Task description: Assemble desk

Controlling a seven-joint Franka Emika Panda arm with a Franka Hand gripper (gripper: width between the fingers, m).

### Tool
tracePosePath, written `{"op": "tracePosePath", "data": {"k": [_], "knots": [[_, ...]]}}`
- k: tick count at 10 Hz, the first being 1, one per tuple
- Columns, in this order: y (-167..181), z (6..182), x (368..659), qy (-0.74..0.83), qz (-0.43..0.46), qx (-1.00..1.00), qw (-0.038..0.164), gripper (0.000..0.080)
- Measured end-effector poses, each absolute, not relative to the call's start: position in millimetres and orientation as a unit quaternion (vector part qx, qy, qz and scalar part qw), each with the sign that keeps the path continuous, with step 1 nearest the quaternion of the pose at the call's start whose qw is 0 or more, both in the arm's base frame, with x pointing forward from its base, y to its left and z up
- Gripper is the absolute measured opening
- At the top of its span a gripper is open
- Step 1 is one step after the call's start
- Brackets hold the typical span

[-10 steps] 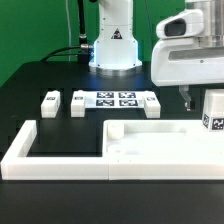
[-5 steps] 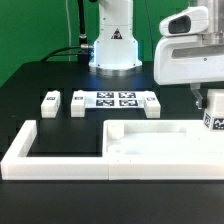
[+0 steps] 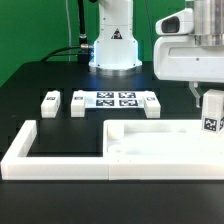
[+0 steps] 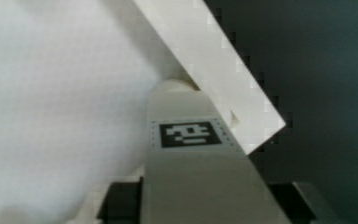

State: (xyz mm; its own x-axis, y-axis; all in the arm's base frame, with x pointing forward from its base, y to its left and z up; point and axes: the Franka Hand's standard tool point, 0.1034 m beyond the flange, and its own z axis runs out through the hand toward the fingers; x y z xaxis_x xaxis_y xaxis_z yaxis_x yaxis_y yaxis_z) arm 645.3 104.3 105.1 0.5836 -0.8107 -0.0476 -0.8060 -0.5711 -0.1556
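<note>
The black table [image 3: 40,70] fills the exterior view. Across its lower part lies the long white border frame [image 3: 55,160], open toward the back. The tabletop [image 3: 160,140] lies flat inside the frame at the lower right of the exterior view, raised rim up, with its long axis running left to right across the picture. In the wrist view the same tabletop [image 4: 51,100] shows as a broad white field with its rim slanting past. The arm's white base [image 3: 113,45] stands at the upper middle. Its white head hangs at the upper right and carries the tool [image 3: 208,98] down to the tabletop's far right corner. There the tool is clamped on the held leg [image 3: 212,112]. In the wrist view its fingers [image 4: 108,202] press flush against both sides of that leg [image 4: 194,135], the jaws standing only as far apart as the leg is wide. The held leg stands upright, its long axis vertical. Its lower end is at the tabletop's rim, and its black-and-white tag faces the exterior camera. The marker board [image 3: 118,99] lies flat in the middle. The loose legs [image 3: 79,102] sit in a row with it, one just beside each end and a third farther left.
</note>
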Motion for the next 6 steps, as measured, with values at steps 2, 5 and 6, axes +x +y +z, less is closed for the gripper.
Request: {"op": "tracePosePath", "data": {"k": [2,5,6], "knots": [[103.9,105.2,645.8,0.582,0.016,-0.806,0.109,0.0299],[106.8,105.8,646.9,0.691,0.047,-0.709,0.131,0.0299],[111.6,105.5,646.3,0.717,0.053,-0.682,0.131,0.0299]]}}
